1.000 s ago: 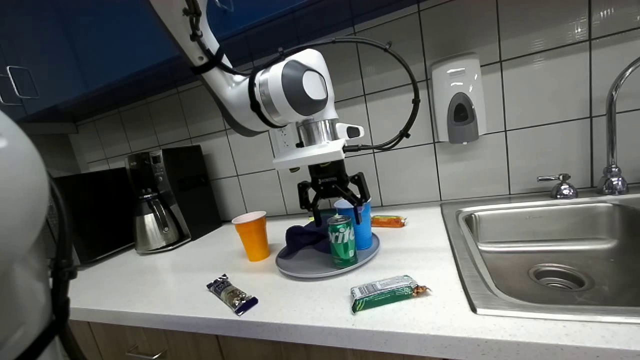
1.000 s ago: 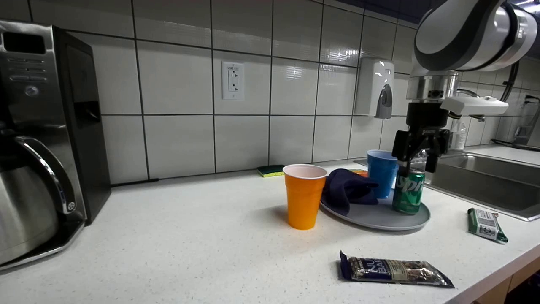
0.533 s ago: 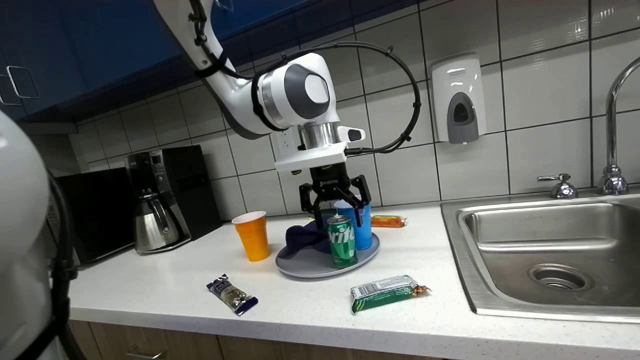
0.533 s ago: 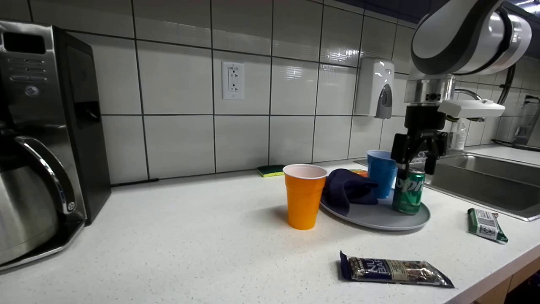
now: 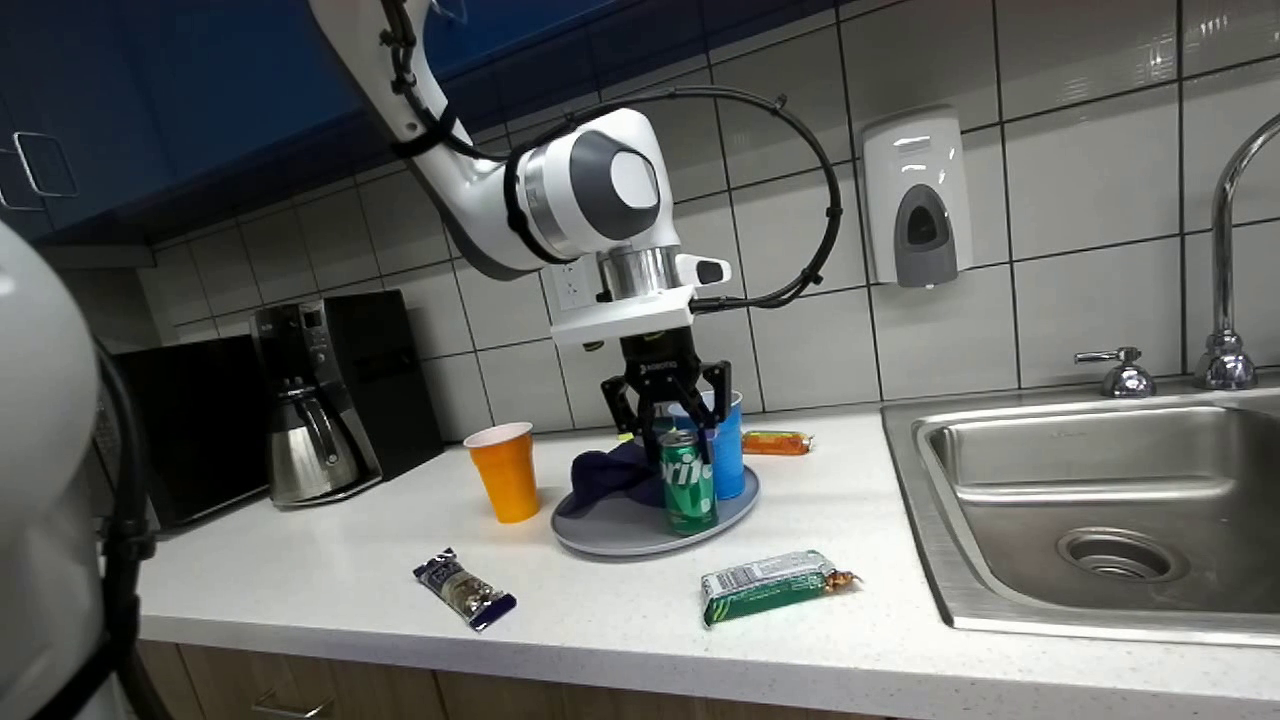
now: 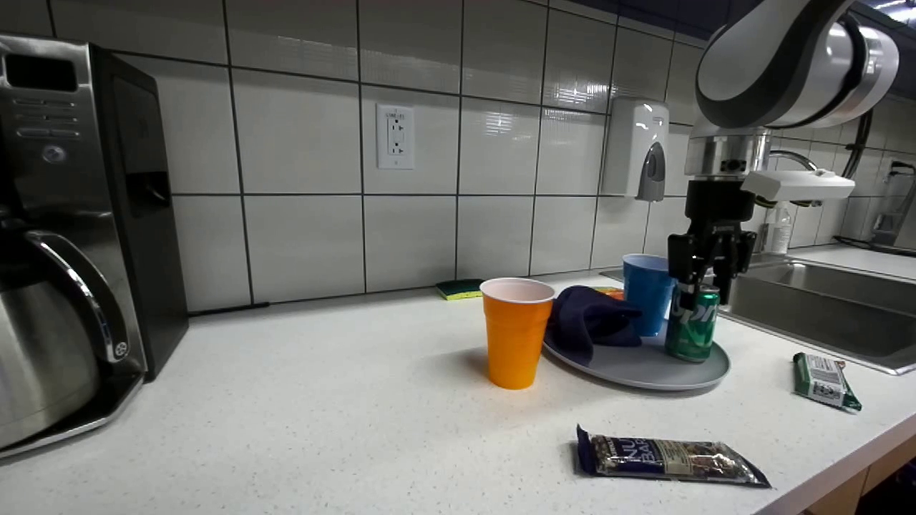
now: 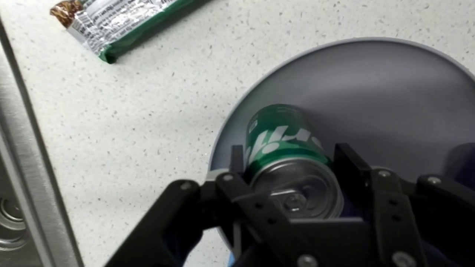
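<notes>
A green Sprite can (image 5: 690,500) stands upright on a grey round plate (image 5: 612,542) on the counter. My gripper (image 5: 682,457) points down and is shut on the upper part of the can, one finger on each side. In the wrist view the can (image 7: 284,137) sits between the two fingers (image 7: 349,163), its lid partly behind the gripper body. A dark navy cloth (image 6: 588,315) lies crumpled on the plate beside the can. A blue cup (image 5: 729,460) stands just behind the can, partly hidden by it and the gripper.
An orange cup (image 6: 517,340) stands left of the plate. A nut bar (image 5: 463,590) and a green-white wrapped bar (image 5: 770,587) lie in front. An orange packet (image 5: 777,442) and a sponge (image 6: 458,289) lie near the wall. A sink (image 5: 930,560) and a coffee maker (image 5: 345,390) flank them.
My gripper has lowered a little, and its fingers have closed in from wide open onto the can. The can has shifted very slightly. The other things have not moved.
</notes>
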